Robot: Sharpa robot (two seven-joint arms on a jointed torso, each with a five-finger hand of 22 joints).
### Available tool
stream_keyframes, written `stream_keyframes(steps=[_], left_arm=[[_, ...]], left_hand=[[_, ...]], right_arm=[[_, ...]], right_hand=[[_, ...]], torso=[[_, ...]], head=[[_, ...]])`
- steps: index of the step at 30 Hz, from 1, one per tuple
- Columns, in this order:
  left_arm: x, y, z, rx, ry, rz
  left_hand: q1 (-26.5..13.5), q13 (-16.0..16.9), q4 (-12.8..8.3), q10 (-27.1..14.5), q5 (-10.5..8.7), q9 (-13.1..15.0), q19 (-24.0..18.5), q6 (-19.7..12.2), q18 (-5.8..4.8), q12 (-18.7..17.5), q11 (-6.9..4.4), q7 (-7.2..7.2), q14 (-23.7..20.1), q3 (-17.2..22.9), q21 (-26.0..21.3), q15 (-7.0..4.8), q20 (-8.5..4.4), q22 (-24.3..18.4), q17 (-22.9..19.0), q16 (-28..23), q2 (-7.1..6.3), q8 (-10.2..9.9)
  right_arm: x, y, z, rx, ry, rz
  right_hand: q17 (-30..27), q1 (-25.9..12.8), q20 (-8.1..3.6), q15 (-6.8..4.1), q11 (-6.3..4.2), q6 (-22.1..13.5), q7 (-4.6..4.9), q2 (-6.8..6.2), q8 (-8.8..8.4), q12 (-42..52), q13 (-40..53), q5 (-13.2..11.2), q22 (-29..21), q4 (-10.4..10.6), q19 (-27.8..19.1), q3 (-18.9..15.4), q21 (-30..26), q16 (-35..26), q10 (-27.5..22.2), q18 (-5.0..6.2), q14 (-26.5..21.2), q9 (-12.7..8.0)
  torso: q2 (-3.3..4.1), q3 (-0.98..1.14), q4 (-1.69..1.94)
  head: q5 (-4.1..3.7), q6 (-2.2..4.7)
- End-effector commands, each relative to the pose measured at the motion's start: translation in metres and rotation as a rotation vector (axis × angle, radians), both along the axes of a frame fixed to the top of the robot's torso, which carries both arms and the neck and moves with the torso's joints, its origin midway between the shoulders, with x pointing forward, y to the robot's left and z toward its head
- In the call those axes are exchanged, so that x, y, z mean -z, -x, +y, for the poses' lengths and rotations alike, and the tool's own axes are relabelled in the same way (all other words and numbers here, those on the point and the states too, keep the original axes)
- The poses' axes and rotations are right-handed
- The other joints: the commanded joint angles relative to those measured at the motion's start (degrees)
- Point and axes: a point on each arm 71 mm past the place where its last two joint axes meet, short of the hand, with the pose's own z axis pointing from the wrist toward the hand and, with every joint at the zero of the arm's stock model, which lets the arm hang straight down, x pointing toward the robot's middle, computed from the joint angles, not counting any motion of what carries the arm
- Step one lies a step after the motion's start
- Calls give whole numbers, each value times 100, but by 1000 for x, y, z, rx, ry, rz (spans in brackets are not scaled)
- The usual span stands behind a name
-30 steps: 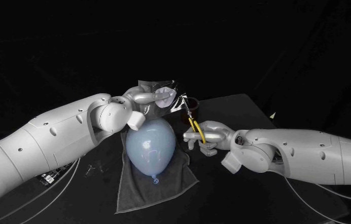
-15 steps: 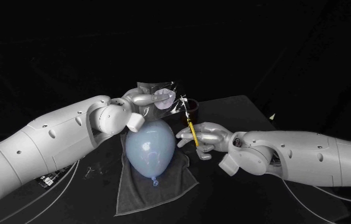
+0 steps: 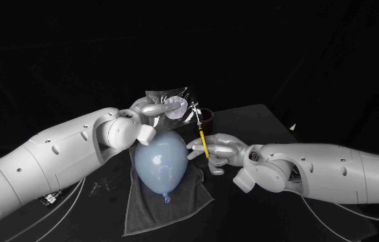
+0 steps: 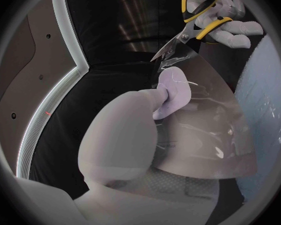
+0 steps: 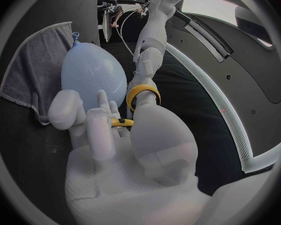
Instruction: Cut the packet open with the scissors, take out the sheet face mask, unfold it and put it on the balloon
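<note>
Head view: left hand [image 3: 154, 109] pinches a glossy clear plastic packet [image 3: 180, 104] over the smooth pale-blue balloon [image 3: 162, 161] on a grey cloth towel [image 3: 173, 209]; right hand [image 3: 217, 150] grips yellow-handled steel scissors [image 3: 202, 138]. Left wrist: blades at the packet's corner. Right wrist: fingers [image 5: 100, 120] curled through yellow loops.

Grey towel [image 3: 178, 198] spread on the black table [image 3: 253, 121], a dark cup [image 3: 207, 114] near its far end.
</note>
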Motion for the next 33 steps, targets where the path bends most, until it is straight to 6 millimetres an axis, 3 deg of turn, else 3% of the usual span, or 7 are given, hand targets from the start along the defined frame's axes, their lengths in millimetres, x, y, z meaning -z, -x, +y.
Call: stream_keyframes(steps=[1,9,14,19,22,25,33], left_arm=[[-3,1,-2,-2,7,-53],[-3,2,-3,8,11,-94],[-3,3,-1,4,12,-102],[-3,3,-1,7,14,-105],[-3,3,-1,15,9,-111],[-3,4,0,19,4,-119],[-3,5,-1,27,2,-125]], left_hand=[[2,-7,-14,53,18,7,51,33,46,-39,3,-4,40,29,8,2,0,-2,-9,-30,46,17],[-2,-8,-19,51,18,7,50,31,46,-40,3,-5,38,32,7,2,0,-2,-10,-32,44,17],[-4,-8,-21,50,18,8,50,31,46,-40,4,-4,38,33,6,3,0,-2,-10,-33,44,17],[-6,-8,-23,50,18,8,49,31,46,-40,4,-4,37,35,6,3,1,-2,-10,-34,44,17],[-7,-8,-26,50,18,8,49,30,45,-41,3,-4,37,36,5,3,1,-3,-10,-34,44,17],[-7,-8,-26,50,18,8,49,30,45,-41,3,-4,37,36,5,3,1,-3,-10,-34,44,17],[-7,-8,-26,50,18,8,49,30,45,-41,3,-4,37,36,5,3,1,-3,-10,-34,44,17]], right_arm=[[-4,1,2,7,-32,-10],[-5,0,2,25,-38,-7],[-5,-1,0,40,-30,-1],[-4,-2,-2,45,-23,7],[-3,-2,-2,39,-23,15],[-3,-2,-2,32,-23,24],[-3,-2,-1,24,-25,28]], right_hand=[[8,-11,34,50,17,27,570,-27,26,-11,-11,-10,95,-13,-14,-143,4,1,-10,42,143,4],[155,-20,48,52,9,299,582,46,276,150,-130,-12,146,-6,111,-153,191,81,261,7,192,12],[376,19,-95,-134,-225,945,335,163,684,577,-135,-15,392,-54,395,-161,727,195,1041,-96,262,18],[455,44,-252,-304,-434,1354,128,258,947,892,-23,-13,523,-90,522,-157,990,229,1602,-151,291,31],[451,123,-410,-487,-656,1752,-90,376,1221,1294,238,-7,611,-153,605,-159,1163,225,2164,-186,298,120],[487,153,-580,-652,-823,1975,-275,466,1475,1774,722,1,707,-225,699,-142,1345,231,2393,-230,318,280],[493,48,-668,-737,-912,2022,-363,505,1724,2365,1532,-10,766,-275,746,-163,1449,225,2241,-257,333,537]], torso=[[-3,0,-1],[0,1,-1],[2,0,-3],[5,-1,-6],[5,2,-4],[5,2,-2],[5,-1,2]], head=[[-6,12],[-9,48],[16,43],[8,37],[81,5],[67,-5],[23,8]])
